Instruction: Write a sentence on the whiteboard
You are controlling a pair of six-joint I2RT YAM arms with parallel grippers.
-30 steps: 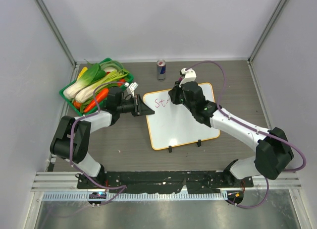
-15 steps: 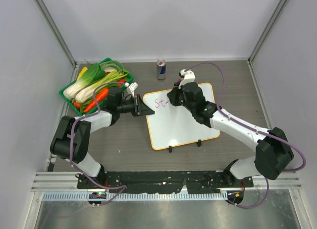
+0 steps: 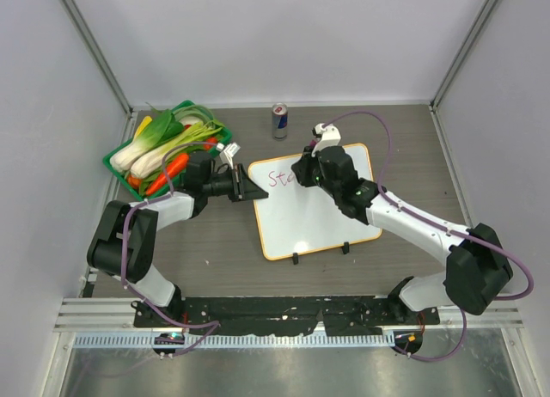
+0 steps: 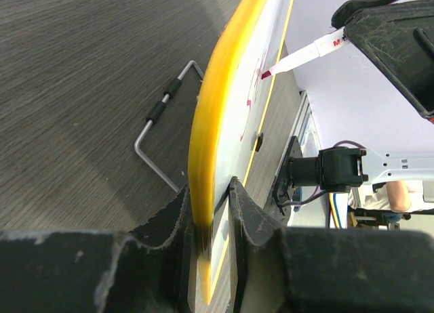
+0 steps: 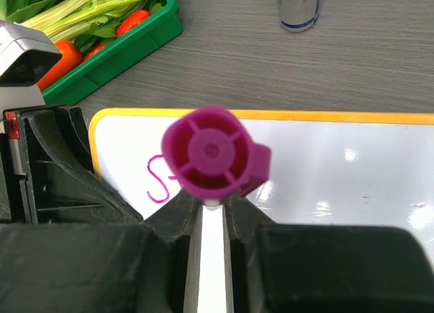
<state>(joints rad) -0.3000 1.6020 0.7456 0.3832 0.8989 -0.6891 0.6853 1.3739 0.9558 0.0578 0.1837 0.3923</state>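
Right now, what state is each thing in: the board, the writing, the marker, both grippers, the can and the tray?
whiteboard, face up, edge clamped
sentence, barely begun, first letters only
marker, uncapped, tip at the board
left gripper, shut on the whiteboard's edge
right gripper, shut on the marker
can, upright
green tray, full of vegetables

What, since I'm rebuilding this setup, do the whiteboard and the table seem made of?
The whiteboard: smooth glossy white face, probably coated plastic or melamine, since bright glints show on it; its rim looks like yellow-orange plastic. The table: matte, dark grey wood grain, likely laminate.
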